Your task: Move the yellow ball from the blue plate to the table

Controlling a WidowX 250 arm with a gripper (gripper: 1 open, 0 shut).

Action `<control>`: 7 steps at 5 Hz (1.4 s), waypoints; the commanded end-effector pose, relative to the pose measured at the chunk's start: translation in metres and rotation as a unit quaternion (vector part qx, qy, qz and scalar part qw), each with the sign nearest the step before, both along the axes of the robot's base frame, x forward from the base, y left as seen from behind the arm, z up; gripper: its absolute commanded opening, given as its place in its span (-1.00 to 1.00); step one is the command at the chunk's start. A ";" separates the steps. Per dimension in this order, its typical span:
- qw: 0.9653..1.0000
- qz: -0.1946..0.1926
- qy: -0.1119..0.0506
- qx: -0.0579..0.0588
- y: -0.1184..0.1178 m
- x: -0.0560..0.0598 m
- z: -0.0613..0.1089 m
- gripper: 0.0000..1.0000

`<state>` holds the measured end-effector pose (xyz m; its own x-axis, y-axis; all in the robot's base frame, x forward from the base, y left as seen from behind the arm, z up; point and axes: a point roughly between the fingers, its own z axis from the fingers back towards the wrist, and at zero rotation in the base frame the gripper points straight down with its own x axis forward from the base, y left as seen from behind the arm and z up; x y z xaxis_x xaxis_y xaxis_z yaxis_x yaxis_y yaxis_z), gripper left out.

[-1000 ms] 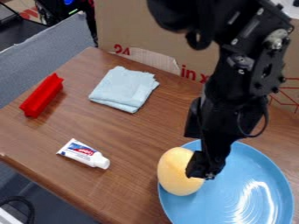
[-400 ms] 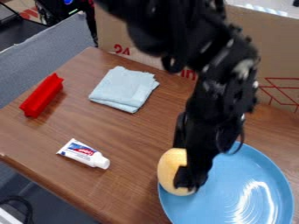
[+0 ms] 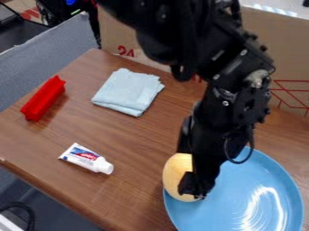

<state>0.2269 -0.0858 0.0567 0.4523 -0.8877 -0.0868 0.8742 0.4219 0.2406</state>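
Yellow ball: resting at the left rim of the blue plate, on the table. Gripper: fingers spread wide, lowered over the ball's right side.

Lab or storeroom: robot arm, wooden table, cardboard box behind.

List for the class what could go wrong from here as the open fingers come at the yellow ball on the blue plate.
1. The yellow ball sits at the blue plate's left rim, near the table's front edge; a nudge from the open gripper might roll it off.
2. The arm hides most of the ball, so the fingers' alignment cannot be checked.
3. The toothpaste tube lies nearby, crowding a likely set-down spot.
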 end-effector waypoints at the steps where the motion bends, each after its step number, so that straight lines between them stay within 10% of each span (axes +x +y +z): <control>1: 1.000 0.006 -0.004 -0.009 0.001 0.003 -0.006 -1.00; 3: 0.999 0.032 -0.001 -0.005 0.001 0.012 -0.001 -1.00; 6: 0.993 0.092 -0.060 0.035 0.015 0.070 0.068 -1.00; 7: 0.990 0.116 -0.070 0.040 0.017 0.071 0.060 -1.00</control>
<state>0.2977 -0.0681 0.1079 0.6526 -0.7503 -0.1055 0.7251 0.5781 0.3742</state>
